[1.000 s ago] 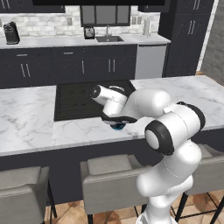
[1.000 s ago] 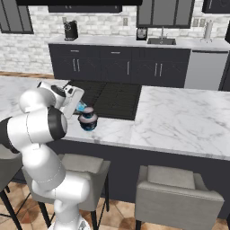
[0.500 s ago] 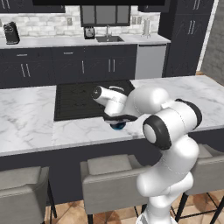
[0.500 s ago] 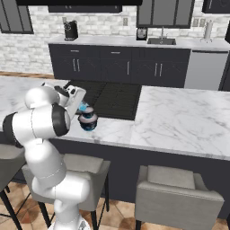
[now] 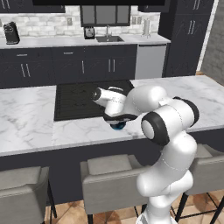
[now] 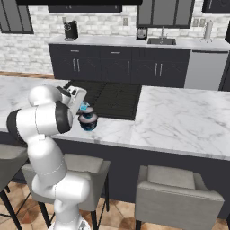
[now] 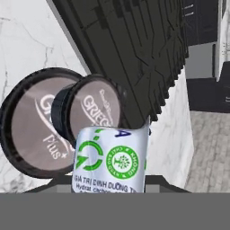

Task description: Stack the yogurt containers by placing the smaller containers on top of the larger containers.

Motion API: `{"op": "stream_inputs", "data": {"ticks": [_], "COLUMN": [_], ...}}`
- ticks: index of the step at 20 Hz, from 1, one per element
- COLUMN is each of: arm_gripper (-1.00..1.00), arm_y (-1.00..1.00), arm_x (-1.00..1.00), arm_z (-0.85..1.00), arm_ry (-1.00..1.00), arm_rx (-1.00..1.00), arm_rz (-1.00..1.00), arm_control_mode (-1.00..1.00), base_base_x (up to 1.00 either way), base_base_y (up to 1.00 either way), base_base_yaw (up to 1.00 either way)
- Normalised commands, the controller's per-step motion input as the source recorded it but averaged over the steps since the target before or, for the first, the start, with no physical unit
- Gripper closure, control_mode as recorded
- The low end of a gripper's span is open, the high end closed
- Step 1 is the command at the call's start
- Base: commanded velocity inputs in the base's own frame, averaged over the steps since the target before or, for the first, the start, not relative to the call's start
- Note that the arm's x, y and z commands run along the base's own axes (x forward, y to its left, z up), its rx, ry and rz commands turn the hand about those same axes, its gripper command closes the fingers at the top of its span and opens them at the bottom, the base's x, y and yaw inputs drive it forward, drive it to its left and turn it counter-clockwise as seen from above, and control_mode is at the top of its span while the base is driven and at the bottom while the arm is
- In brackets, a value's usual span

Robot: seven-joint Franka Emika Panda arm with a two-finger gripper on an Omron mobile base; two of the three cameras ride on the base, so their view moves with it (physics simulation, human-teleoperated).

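Gripper pinching the tiny cup above two stacked yogurt cups

The gripper [image 7: 110,191] is holding the light-blue cup [image 7: 111,160] pinched between its closed-in fingers, just above the lesser dark cup [image 7: 92,110], which is sitting on the widest dark cup [image 7: 33,123] near the marble counter's [image 6: 179,121] near edge, beside the black cooktop [image 6: 112,96]. All three lids are sealed, hiding the contents. Since a second ago the elbow is swinging slightly; the dark cups are staying put. Counted: three cups, two dark, one light-blue
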Motion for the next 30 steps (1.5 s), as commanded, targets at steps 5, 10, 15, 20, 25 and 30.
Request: {"op": "stream_inputs", "data": {"ticks": [5, 10, 15, 20, 25, 30], "arm_gripper": [1.0, 1.0, 1.0, 1.0, 1.0, 1.0], "arm_y": [0.0, 0.0, -0.01, -0.07, -0.07, -0.01], "arm_x": [0.02, 0.02, 0.08, 0.11, 0.14, 0.19], "arm_z": [-0.07, -0.04, -0.07, -0.07, -0.06, -0.09], "arm_ry": [-0.02, -0.02, -0.01, -0.01, -0.01, -0.01], "arm_rx": [0.02, 0.01, 0.01, 0.03, 0.03, 0.01], "arm_rz": [0.0, 0.0, 0.0, 0.0, 0.0, 0.0], "arm_control_mode": [-1.0, -1.0, -1.0, -1.0, -1.0, -1.0], "base_base_x": [0.0, 0.0, 0.0, 0.0, 0.0, 0.0], "base_base_y": [0.0, 0.0, 0.0, 0.0, 0.0, 0.0], "base_base_yaw": [0.0, 0.0, 0.0, 0.0, 0.0, 0.0]}}
